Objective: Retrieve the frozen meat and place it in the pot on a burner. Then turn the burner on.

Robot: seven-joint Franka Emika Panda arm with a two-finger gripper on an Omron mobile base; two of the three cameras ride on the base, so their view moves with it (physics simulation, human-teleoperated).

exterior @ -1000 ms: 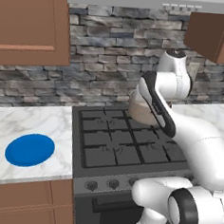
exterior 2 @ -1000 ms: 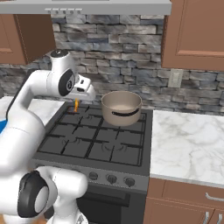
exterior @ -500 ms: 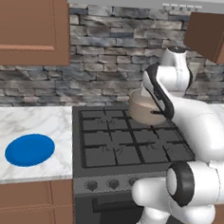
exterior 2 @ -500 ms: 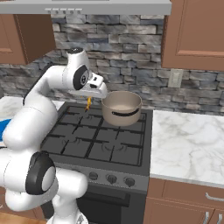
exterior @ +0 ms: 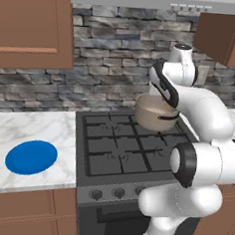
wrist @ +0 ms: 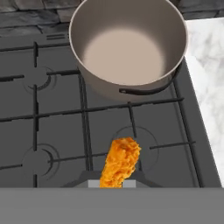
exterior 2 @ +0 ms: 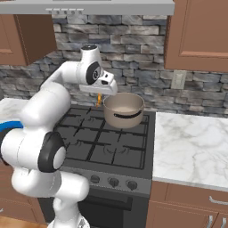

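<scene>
The arm (exterior: pixel 205 111) rises from the lower right and bends over the stove (exterior: pixel 129 150), its wrist above the pot (exterior: pixel 154 115). The pot, tan with a paler inside and a dark handle band on its side, stands on the back right burner, partly hidden by the arm. The end effector itself cannot be made out behind the wrist. A flat blue plate (exterior: pixel 31 156) lies on the marble table (exterior: pixel 24 127) to the left of the stove, well apart from the pot. Knobs (exterior: pixel 118 193) line the stove's front. Wooden cabinets (exterior: pixel 34 25) hang above a stone wall (exterior: pixel 108 64).
</scene>
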